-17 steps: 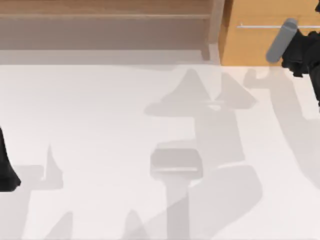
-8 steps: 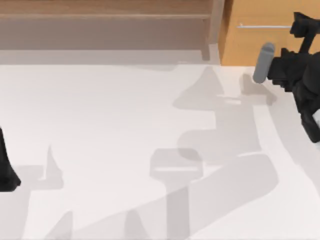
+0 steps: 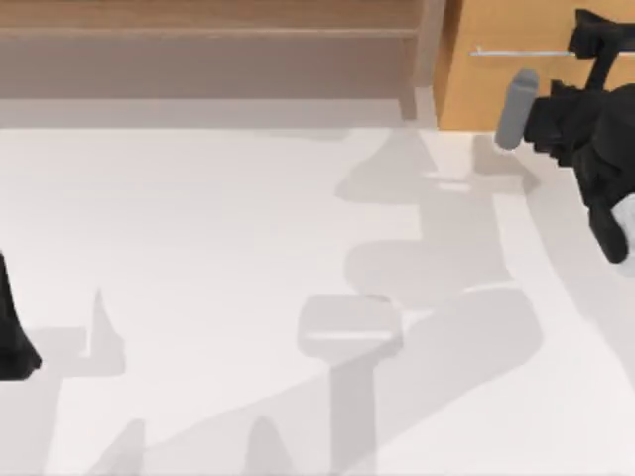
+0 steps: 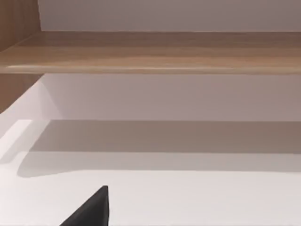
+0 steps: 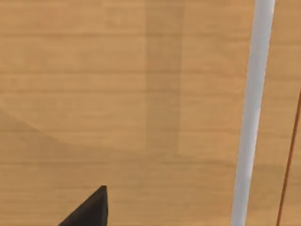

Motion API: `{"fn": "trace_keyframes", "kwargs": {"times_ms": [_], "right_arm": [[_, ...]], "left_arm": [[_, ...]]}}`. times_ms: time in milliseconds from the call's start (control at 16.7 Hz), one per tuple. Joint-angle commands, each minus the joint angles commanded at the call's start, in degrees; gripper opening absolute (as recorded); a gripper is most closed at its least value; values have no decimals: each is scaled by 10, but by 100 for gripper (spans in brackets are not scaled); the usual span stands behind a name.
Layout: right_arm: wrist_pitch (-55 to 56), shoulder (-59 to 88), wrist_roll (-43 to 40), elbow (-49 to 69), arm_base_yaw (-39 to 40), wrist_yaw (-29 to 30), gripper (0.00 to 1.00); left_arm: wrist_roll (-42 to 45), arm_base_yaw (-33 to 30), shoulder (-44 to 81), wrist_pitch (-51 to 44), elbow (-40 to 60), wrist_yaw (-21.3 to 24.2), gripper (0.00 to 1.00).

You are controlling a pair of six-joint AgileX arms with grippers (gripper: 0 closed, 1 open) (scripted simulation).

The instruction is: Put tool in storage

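The storage is an orange-tan wooden drawer [image 3: 496, 89] at the back right, its front closed, with a thin silver bar handle [image 3: 516, 51] across it. My right gripper [image 3: 592, 38] is up against the right part of that handle. The right wrist view looks at the drawer front [image 5: 117, 94] from close by, with the handle [image 5: 251, 113] running across it. The tool is out of view. My left arm [image 3: 12, 332] is parked at the table's left edge.
A pale brown wooden shelf [image 3: 198, 50] spans the back left and middle, and its board [image 4: 150, 52] fills the far side of the left wrist view. The right arm's grey cylinder [image 3: 514, 109] juts out in front of the drawer. The white tabletop [image 3: 248, 248] carries only shadows.
The right arm has swung in from the right edge, and its gripper has risen to the drawer handle. The grey cylinder shifted left and lower. The left arm has not moved.
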Motion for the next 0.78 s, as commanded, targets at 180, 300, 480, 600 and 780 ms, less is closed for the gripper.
{"fn": "trace_keyframes", "kwargs": {"times_ms": [180, 300, 480, 600, 780], "right_arm": [[-9, 7, 0, 16, -1, -1, 100], [-9, 7, 0, 16, -1, -1, 100], [-9, 7, 0, 16, -1, -1, 77], [-9, 7, 0, 16, -1, -1, 62], [-9, 7, 0, 16, -1, -1, 40]], "left_arm": [[0, 0, 0, 0, 0, 0, 100], [0, 0, 0, 0, 0, 0, 100], [0, 0, 0, 0, 0, 0, 100], [0, 0, 0, 0, 0, 0, 100], [0, 0, 0, 0, 0, 0, 100]]}}
